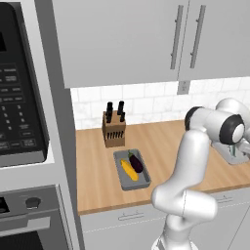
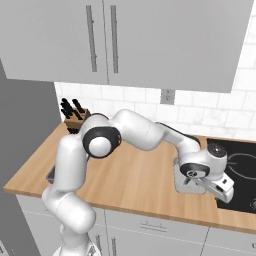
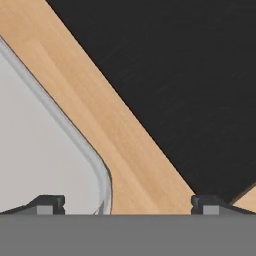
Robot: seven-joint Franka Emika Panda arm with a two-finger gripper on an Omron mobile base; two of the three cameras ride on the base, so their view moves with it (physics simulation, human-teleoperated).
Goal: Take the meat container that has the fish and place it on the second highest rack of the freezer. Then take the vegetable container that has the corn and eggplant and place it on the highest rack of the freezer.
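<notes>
On the wooden tabletop (image 1: pixel 161 146), toward its left part in the left base view, a grey tray (image 1: pixel 131 169) lies flat with the corn (image 1: pixel 129 169) and the eggplant (image 1: pixel 135 162) side by side in it, the yellow cob on the left and the dark purple eggplant just beside it on the right, touching or nearly so. A knife block (image 1: pixel 114 128) stands upright behind the tray, near the white tiled wall, with black handles sticking up from it. Grey wall cabinets (image 1: pixel 146 39) with long bar handles hang above, and a black-glass oven panel (image 1: pixel 19 97) fills the left edge of that view.

The white arm reaches well to the right, away from the corn tray. In the right base view the hand (image 2: pixel 214 187) sits low over the tabletop at the left edge of the black cooktop (image 2: pixel 240 172), beside a pale grey container (image 2: pixel 180 182) of which little can be seen behind the wrist. In the hand view the two dark fingertips (image 3: pixel 47 204) stand far apart at the bottom, fully spread and holding nothing; between them lie a rounded corner of the pale grey container (image 3: pixel 45 150), a strip of wood and the black cooktop surface (image 3: pixel 175 75). What the container holds cannot be told.
</notes>
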